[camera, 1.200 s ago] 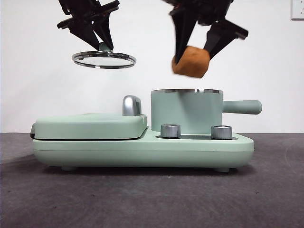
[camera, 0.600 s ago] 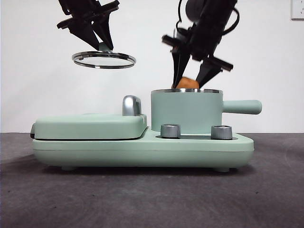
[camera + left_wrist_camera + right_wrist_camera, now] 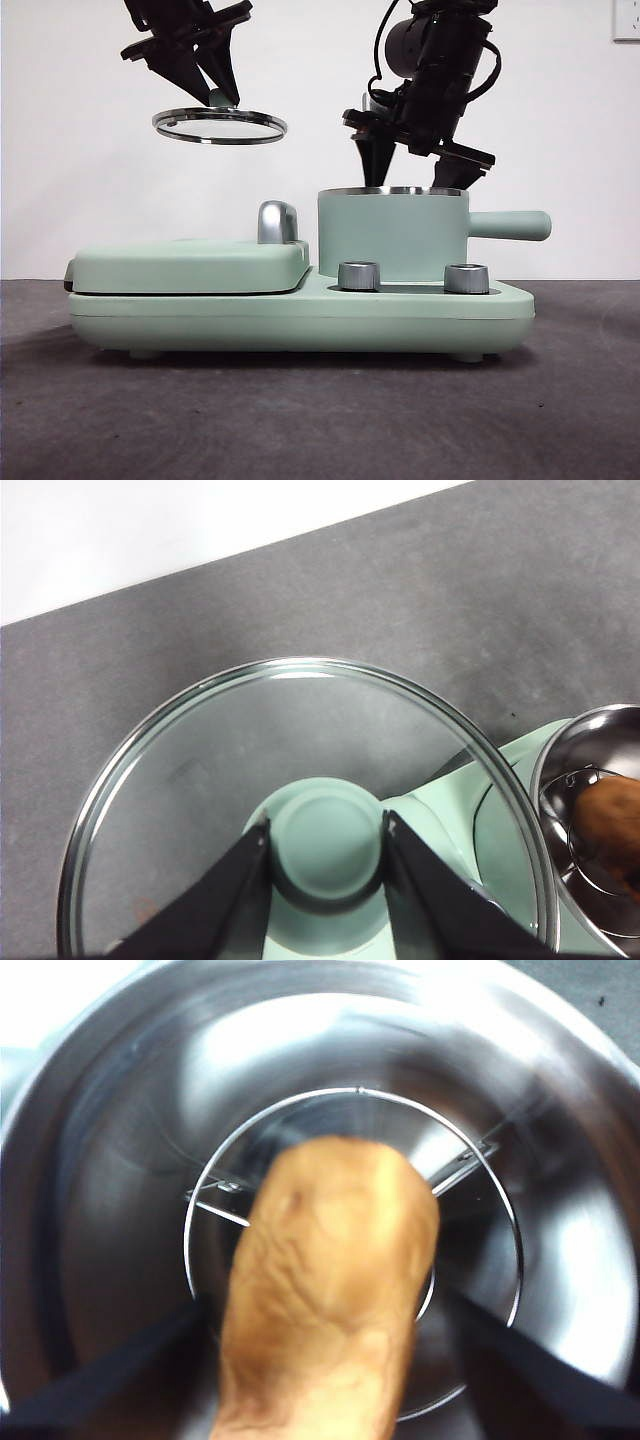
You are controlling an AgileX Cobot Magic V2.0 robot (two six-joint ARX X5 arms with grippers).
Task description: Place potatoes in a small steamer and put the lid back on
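Right tool (image 3: 415, 172) spread around potato (image 3: 330, 1290) inside steamer (image 3: 392, 235); left tool (image 3: 325, 855) clamped on lid (image 3: 220, 125) knob

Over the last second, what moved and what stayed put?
The right gripper carried the potato down from above the steamer into it; the front view no longer shows the potato, and the right wrist view shows it over the wire rack inside. It is being released. The left gripper kept the lid up by its knob, unmoved. The steamer stayed put.
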